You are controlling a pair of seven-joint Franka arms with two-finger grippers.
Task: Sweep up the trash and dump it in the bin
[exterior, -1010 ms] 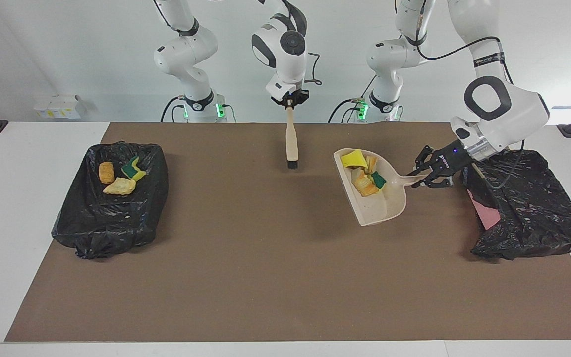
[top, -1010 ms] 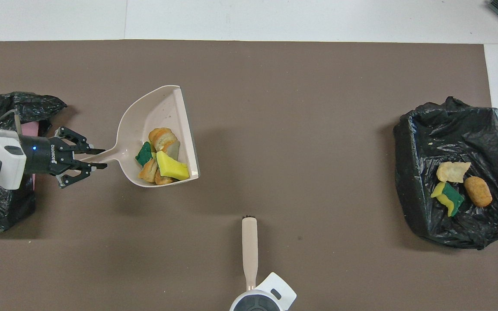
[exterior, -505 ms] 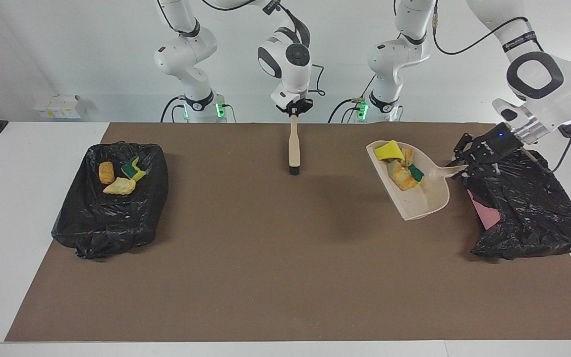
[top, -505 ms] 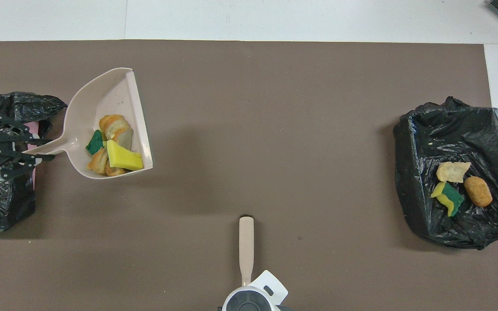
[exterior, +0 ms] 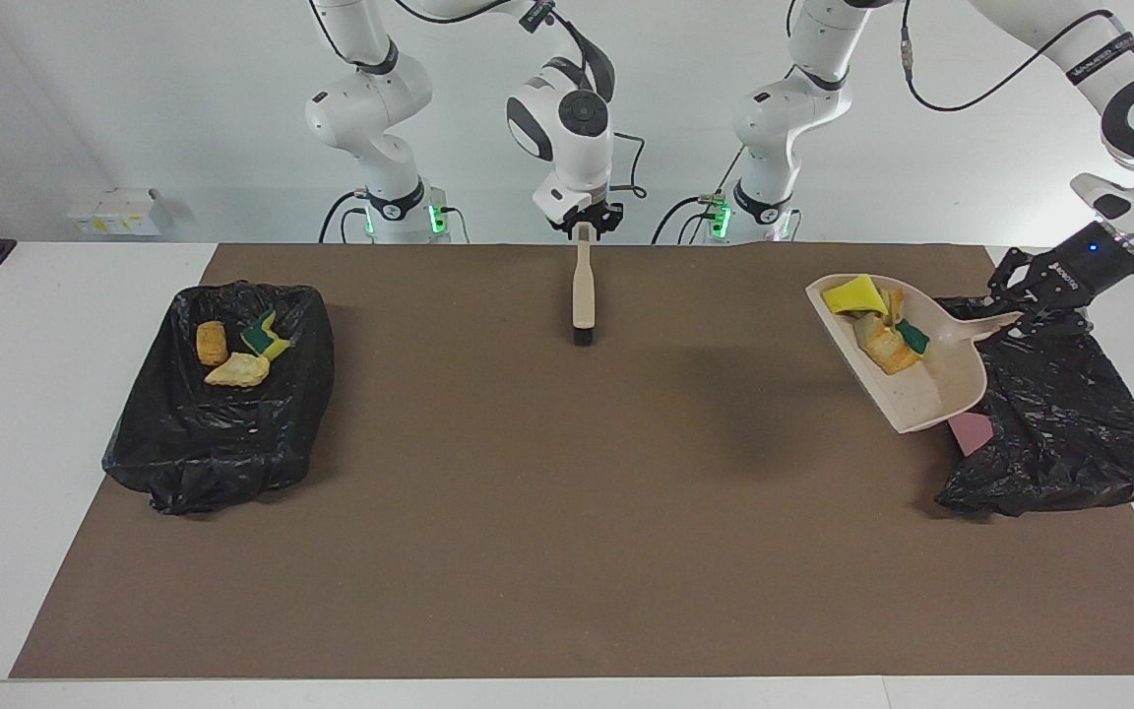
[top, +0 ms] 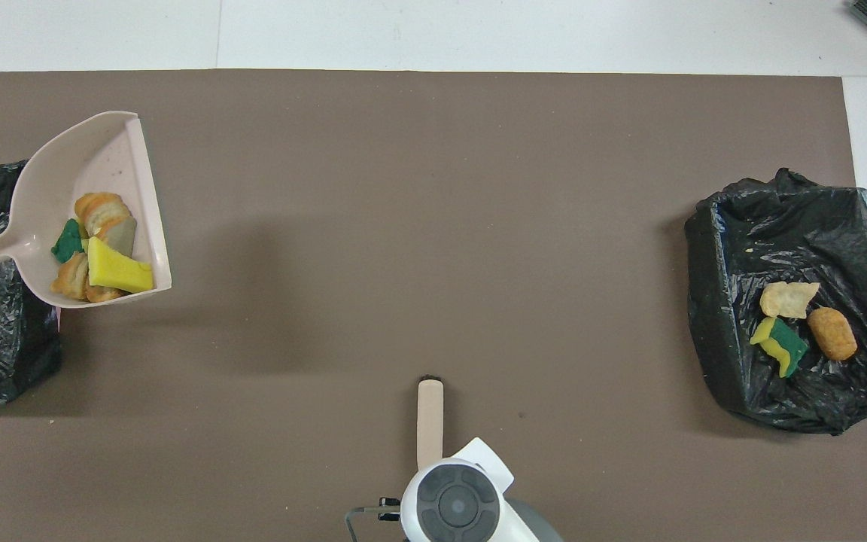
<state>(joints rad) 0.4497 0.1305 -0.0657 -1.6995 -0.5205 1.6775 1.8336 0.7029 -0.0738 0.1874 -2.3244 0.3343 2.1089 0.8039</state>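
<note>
Two black-bagged bins are seen, one at each end of the brown mat [exterior: 567, 551]. The dustpan [exterior: 926, 389] is held by its handle in the left gripper [exterior: 1028, 317], whose fingers are clamped on the handle tip; it is carried in the air, over the edge of the bin at the left arm's end [exterior: 1059, 423]. Four or so scraps of trash [exterior: 877, 320] are heaped in the pan: a yellow sponge piece [top: 119, 272], a green-faced sponge piece [top: 67, 242], and golden-brown bread-like lumps [top: 98, 209].

Three more scraps are noted in the bin at the right arm's end [exterior: 218, 433]: a golden-brown lump [exterior: 211, 342], a pale tan lump [exterior: 238, 371], and a yellow-green sponge [exterior: 266, 337].

The brush [exterior: 583, 290] is slanted, bristles down on the mat, midway along the robots' edge. Its handle top is between the fingers of the right gripper [exterior: 583, 226]; whether it is gripped tight or loosened cannot be told.
</note>
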